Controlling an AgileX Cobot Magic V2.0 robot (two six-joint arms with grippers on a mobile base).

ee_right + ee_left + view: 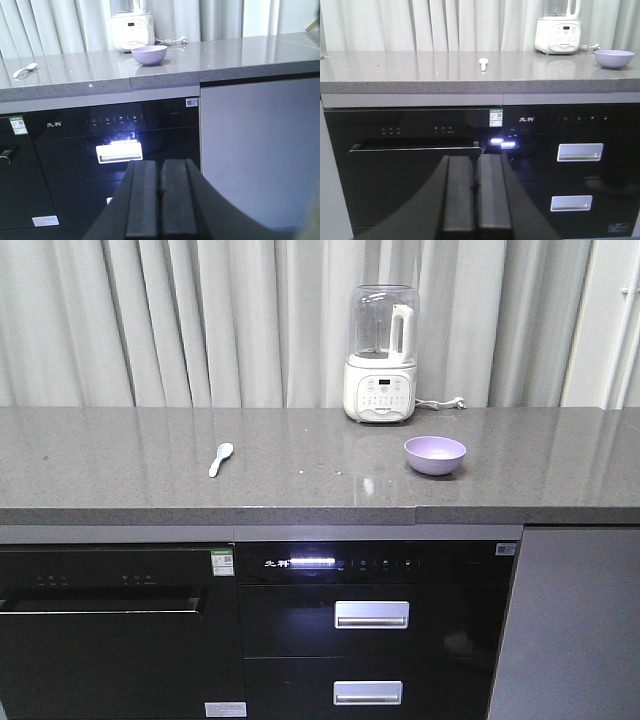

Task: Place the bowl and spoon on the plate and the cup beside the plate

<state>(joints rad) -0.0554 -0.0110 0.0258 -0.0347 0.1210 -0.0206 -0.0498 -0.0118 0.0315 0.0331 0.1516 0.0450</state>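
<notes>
The lavender bowl (435, 454) (614, 58) (149, 54) stands upright on the grey counter, right of centre. The pale spoon (220, 458) (483, 63) (25, 70) lies on the counter left of centre, well apart from the bowl. The plate and the cup are out of view. My left gripper (478, 159) is shut with nothing in it, held in front of the counter, a little above counter height. My right gripper (160, 162) is also shut and empty, a little above counter height. Neither gripper shows in the front view.
A white blender (381, 355) with a clear jar stands at the back of the counter (120, 460), its cord trailing right. Curtains hang behind. Below are a black dishwasher door (100, 620), drawers with metal handles (371, 614), and a grey cabinet panel (570, 620).
</notes>
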